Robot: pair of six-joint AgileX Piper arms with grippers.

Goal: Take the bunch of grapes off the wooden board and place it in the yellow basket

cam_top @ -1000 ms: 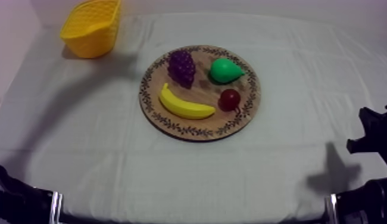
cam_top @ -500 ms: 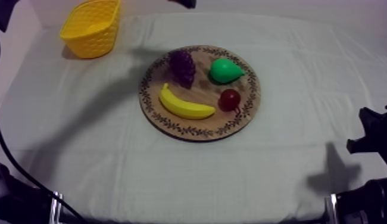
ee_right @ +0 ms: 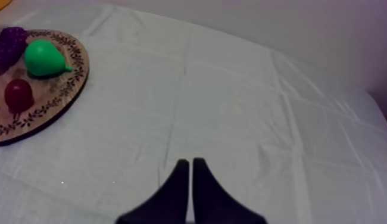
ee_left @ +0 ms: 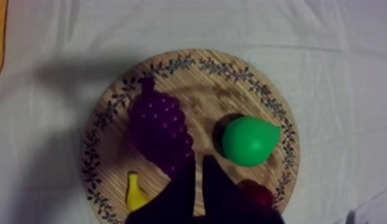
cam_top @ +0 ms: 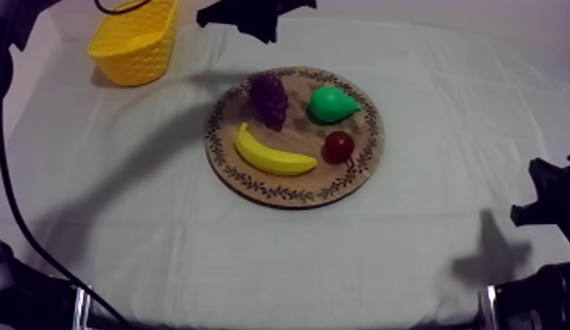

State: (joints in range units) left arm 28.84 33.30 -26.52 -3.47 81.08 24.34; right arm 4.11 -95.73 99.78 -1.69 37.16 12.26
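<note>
Our left gripper [ee_left: 199,164], fingers pressed together, hangs over the round wooden board with the patterned rim [cam_top: 293,195], and the purple bunch of grapes [ee_left: 160,128] on the board's far-left part lies just left below it, long axis far-to-near, this arm much the nearer.

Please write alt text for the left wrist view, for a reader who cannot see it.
The left end effector, shut on nothing, hangs over the wooden board beside the bunch of grapes. A pear, a small red fruit and a banana also lie on the board.
</note>
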